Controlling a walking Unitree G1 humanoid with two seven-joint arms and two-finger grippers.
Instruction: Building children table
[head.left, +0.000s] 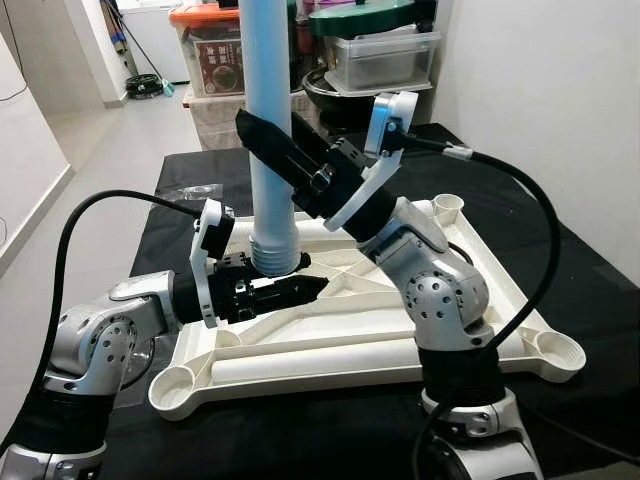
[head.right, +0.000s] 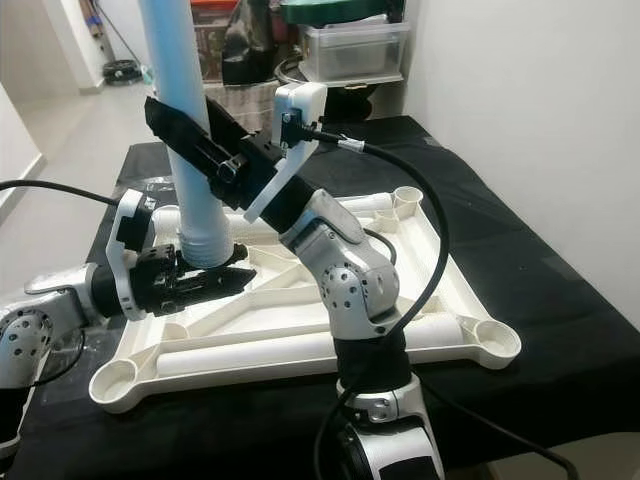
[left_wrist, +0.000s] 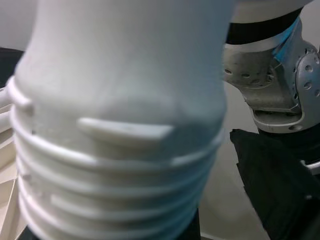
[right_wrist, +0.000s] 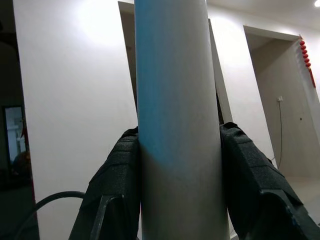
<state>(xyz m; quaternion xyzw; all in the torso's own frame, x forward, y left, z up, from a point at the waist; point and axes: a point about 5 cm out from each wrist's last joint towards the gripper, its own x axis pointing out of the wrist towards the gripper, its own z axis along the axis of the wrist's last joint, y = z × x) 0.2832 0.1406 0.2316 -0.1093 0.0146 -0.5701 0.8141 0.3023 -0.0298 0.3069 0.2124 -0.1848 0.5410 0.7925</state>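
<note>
Held upright near the far-left corner of the white table frame (head.left: 330, 345): one pale blue table leg (head.left: 268, 110), its white threaded end (head.left: 276, 248) hanging just above the frame. The frame lies upside down on a worktop covered in black cloth (head.left: 590, 290), ribs showing, with open round sockets at three corners.

Right tool (head.left: 262, 145) — closed on the blue leg partway up its shaft, one black padded finger (right_wrist: 116, 190) pressed against each side, as seen in the right wrist view. The silver right arm rises from the near edge of the worktop and reaches over the frame.

Left tool (head.left: 300, 290) — low, held above the frame with the leg's lower end between its fingers, fingers pointing toward the frame's middle. Its fingers are apart. Its wrist view shows the leg's threaded end close up and blurred.

Background: stacked clear plastic storage boxes (head.left: 385, 55), one with an orange lid (head.left: 203, 14), beyond the far edge of the worktop; a clear plastic bag (head.left: 190, 190) on the cloth at the far left.
</note>
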